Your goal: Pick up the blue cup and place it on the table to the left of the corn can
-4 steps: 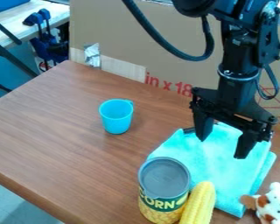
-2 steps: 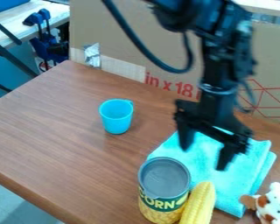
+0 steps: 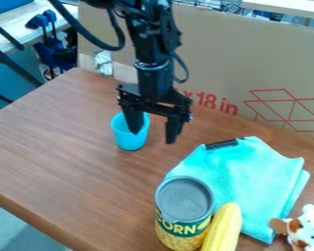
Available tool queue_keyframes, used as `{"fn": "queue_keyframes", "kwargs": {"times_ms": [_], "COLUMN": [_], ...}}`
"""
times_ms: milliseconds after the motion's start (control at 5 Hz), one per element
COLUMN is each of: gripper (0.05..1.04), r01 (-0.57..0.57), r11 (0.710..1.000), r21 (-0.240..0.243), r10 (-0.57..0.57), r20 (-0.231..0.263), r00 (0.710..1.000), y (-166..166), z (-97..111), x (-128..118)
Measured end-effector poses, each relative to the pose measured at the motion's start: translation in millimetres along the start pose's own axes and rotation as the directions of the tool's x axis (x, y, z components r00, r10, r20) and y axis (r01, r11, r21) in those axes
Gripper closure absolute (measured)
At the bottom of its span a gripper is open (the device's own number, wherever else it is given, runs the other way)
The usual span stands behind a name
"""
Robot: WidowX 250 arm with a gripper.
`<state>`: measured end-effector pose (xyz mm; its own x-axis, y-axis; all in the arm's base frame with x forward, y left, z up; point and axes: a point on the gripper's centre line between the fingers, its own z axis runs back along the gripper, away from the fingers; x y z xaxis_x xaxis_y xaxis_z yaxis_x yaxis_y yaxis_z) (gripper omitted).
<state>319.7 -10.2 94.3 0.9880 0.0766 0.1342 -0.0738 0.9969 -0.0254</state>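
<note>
The black gripper [image 3: 152, 136] hangs at the cup, its fingers spread wide with nothing held between them. One finger covers part of the blue cup [image 3: 128, 140], which stands upright; whether they touch I cannot tell. To the lower right lies a folded turquoise cloth [image 3: 256, 169] with a small black object [image 3: 222, 144] at its upper edge. A corn can [image 3: 183, 206] stands upright at the cloth's lower left, and a yellow corn cob [image 3: 222, 230] lies beside it, partly against the cloth.
A brown and white plush toy [image 3: 306, 229] sits at the lower right corner. Behind the wooden table [image 3: 61, 142] rises a cardboard sheet [image 3: 219, 54]. The table's front edge runs along the lower left.
The arm and gripper have swung left, from above the cloth over to the blue cup, uncovering the black object on the cloth. The objects have stayed in place.
</note>
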Motion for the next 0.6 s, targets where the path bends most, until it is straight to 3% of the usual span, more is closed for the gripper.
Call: {"fn": "queue_keyframes", "kwargs": {"times_ms": [400,600], "gripper": [0.082,0.082], "r01": [-0.031,-0.032], "r11": [0.999,0.997], "r21": [0.037,0.069], "r10": [0.029,0.031], "r20": [0.049,0.013], "r00": [0.998,0.999], "y": [35,41], "z": [3,-7], "x": [24,29]}}
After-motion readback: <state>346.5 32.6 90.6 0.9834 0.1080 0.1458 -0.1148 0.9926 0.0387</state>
